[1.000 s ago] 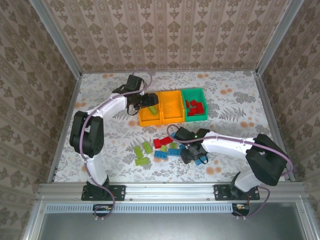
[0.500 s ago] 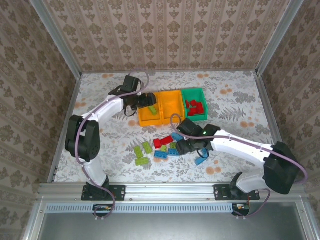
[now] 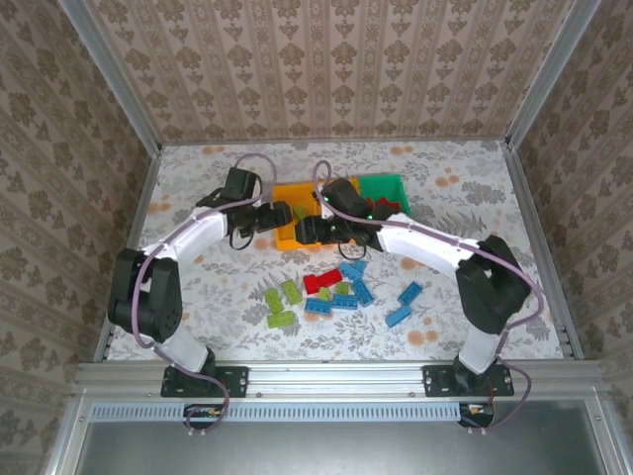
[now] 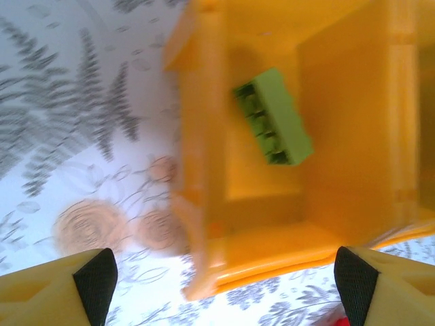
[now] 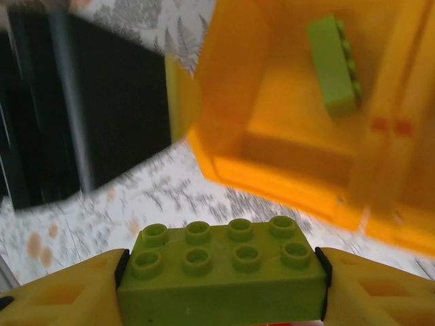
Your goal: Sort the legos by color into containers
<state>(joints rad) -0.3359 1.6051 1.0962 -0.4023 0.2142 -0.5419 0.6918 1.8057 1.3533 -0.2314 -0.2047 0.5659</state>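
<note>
Legos in red, blue and lime lie scattered on the bench in front of the bins, while both arms work at the left orange bin. The right pincer is clamped on a lime brick, gripping it by its short ends with the studs up, so the brick hangs level and should drop flat once let go. It hovers at the bin's near corner, not yet over the hollow, so the next move is probably a short carry forward before any release. Inside that bin another lime piece already lies on its side, which marks this bin as the lime one. The green bin farther right holds red pieces. The left pincer stands wide and empty just at the edge of the same orange bin, with nothing between its tips, and seems free to go for another piece. With both arms crowded around one small bin, a bump between them is the thing to watch.
</note>
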